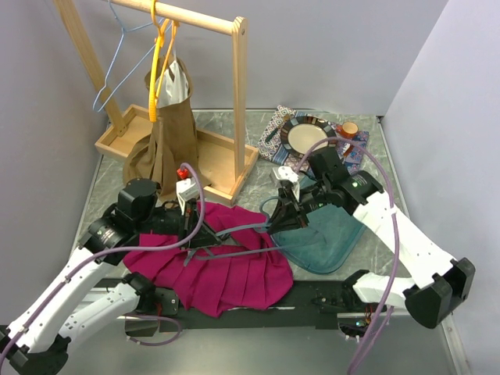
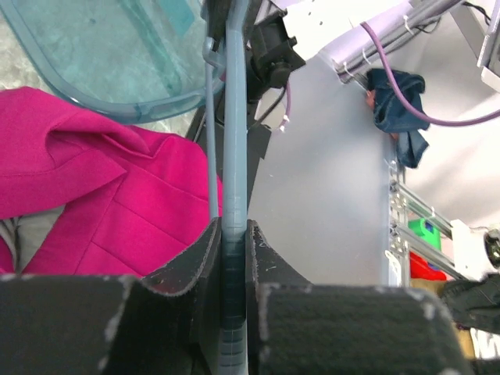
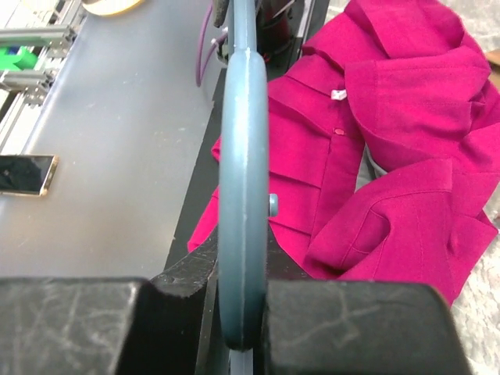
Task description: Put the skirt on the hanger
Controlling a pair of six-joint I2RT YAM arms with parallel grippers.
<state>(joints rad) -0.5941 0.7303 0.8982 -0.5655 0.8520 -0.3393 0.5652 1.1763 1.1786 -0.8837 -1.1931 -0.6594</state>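
Note:
A magenta pleated skirt lies crumpled on the table between the two arms. A grey-blue hanger is held just above it, spanning from one gripper to the other. My left gripper is shut on one end of the hanger, which runs straight out between the pads of that gripper, with the skirt below on the left. My right gripper is shut on the neck of the hanger, by the hook; in the right wrist view the gripper has the skirt spread to the right.
A wooden clothes rack stands at the back left with a brown bag on its base, empty yellow hangers and a blue wire hanger. A teal mat lies under the right arm. A plate and an orange cup sit at the back right.

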